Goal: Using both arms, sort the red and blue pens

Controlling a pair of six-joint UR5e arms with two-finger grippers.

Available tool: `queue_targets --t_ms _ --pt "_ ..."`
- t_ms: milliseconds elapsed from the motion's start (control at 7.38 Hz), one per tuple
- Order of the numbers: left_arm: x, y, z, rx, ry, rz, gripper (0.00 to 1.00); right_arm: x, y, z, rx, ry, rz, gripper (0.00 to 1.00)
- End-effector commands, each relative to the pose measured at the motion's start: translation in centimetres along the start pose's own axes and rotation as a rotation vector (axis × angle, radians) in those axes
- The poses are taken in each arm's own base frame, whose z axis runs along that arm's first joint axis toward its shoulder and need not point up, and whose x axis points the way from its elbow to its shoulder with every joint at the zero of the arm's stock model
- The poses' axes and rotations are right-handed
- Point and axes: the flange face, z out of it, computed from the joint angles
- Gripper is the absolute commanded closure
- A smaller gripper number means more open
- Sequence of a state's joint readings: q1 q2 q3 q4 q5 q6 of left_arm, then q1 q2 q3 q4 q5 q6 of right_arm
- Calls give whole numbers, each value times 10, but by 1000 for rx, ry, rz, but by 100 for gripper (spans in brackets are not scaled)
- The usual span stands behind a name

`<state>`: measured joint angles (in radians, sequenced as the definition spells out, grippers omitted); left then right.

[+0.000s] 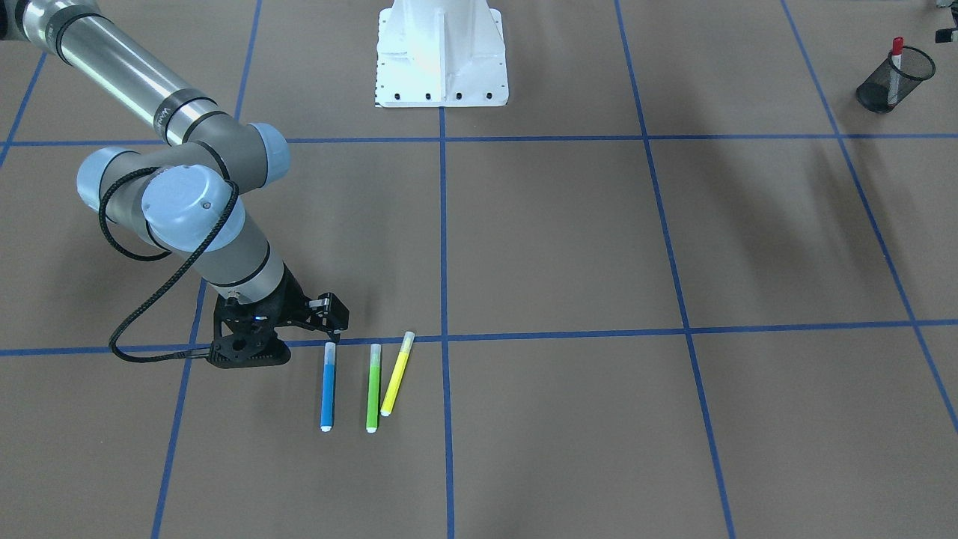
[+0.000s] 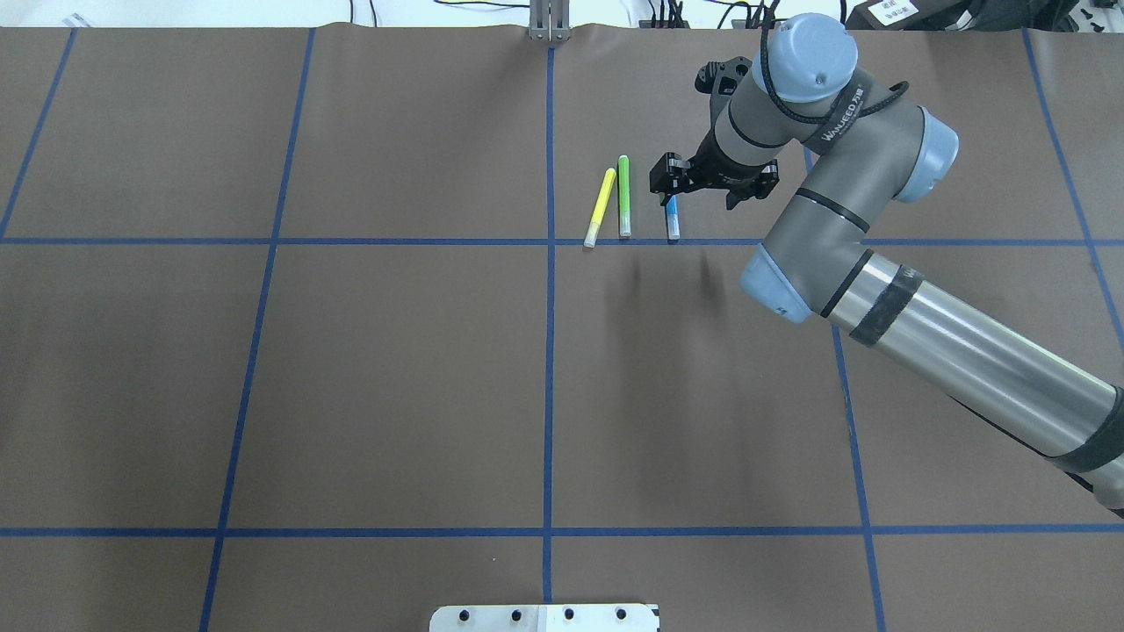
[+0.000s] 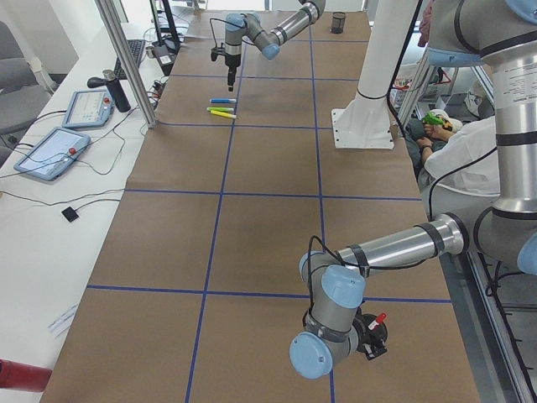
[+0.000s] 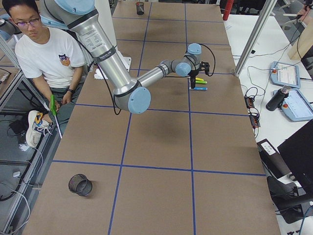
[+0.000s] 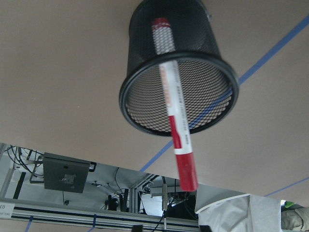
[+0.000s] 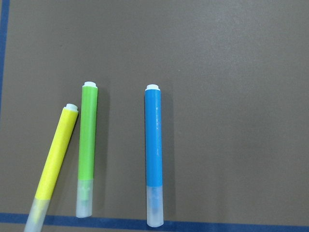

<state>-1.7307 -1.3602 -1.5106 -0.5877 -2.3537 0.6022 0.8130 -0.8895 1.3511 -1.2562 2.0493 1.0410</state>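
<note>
Hanging the right claw (image 2: 709,180) off the right arm (image 2: 966,351) above the table (image 2: 395,377), jaws apparently spread and gripping nothing. Finding the blue highlighter (image 6: 153,145) flat on the table just beneath that claw and not touching it. Translucent cap tip at the blue tape line (image 6: 217,227) on the claw's robot-ward side, white end pointing the other way and, seen from overhead, tucked under one side of the claw. Placing the green highlighter (image 6: 88,145) just beside the blue one, farther from the claw, and the yellow highlighter (image 6: 53,164) beyond that, tilted toward the green. Showing the left claw (image 3: 369,337) only small and side-on; cannot tell whether parted or clenched. Seeing the red marker (image 5: 170,96) below that claw, leaning in a black mesh cup (image 5: 140,53), one red end poking past the rim.
</note>
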Motion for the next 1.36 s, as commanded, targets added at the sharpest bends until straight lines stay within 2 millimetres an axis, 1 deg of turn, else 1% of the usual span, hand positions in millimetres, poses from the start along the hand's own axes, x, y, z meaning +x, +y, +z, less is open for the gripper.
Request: queue_targets --t_ms 0,136,271,407,542,678,813,949,1084,1220 --pt "44 -29 -46 145 -13 110 0 -10 -11 9 1 20 45 2" --pt "80 -42 -82 210 -47 125 0 -11 -8 19 7 40 69 2" --pt "112 -47 -111 282 -86 182 0 -15 -4 21 6 39 76 2" --pt "145 -52 -136 370 -105 216 0 -15 0 27 -3 45 89 2" --pt "173 -56 -157 461 -96 226 0 -18 3 27 -6 45 92 2" --pt "206 -54 -164 500 -91 258 0 -17 6 32 -12 50 91 4" --pt "234 -43 -167 527 -105 295 0 -16 5 36 -8 60 93 5" --pt "251 -32 -174 569 -123 357 0 -14 4 39 -5 67 92 8" --pt "264 -35 -173 588 -135 416 0 -14 2 41 -2 75 93 10" --pt "271 -44 -168 598 -150 465 0 -15 1 43 -2 78 92 12"
